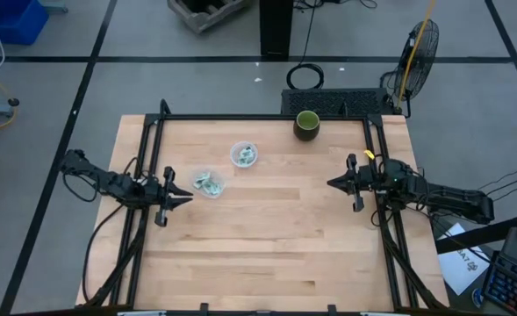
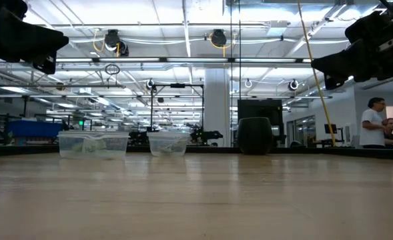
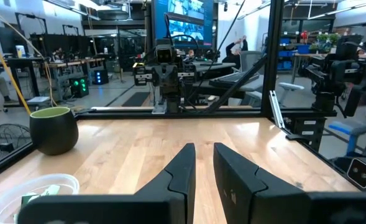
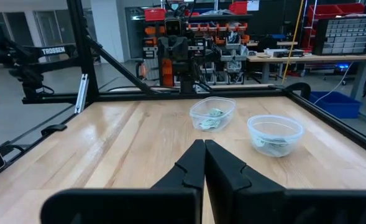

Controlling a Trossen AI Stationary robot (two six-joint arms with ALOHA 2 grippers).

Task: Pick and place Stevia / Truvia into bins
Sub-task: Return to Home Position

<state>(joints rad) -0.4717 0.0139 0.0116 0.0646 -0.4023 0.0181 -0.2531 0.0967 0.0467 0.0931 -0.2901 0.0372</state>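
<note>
Homing step, likely: sachets (image 1: 210, 185) binned; left gripper (image 1: 186, 196) just beside tub (image 1: 197, 178), fingers slightly apart, empty; right gripper (image 1: 333, 183) well right of tub, fingers closed, empty; next move needs only parking, no grasp.

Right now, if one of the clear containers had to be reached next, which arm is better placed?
Probably left. The left gripper hovers just beside the wider tub, with the round cup just past it; the right gripper waits across the table.

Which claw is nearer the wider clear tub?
Left. The left claw hovers right beside the tub, toward the table's left edge; the right claw sits across the table, well away from it.
</note>
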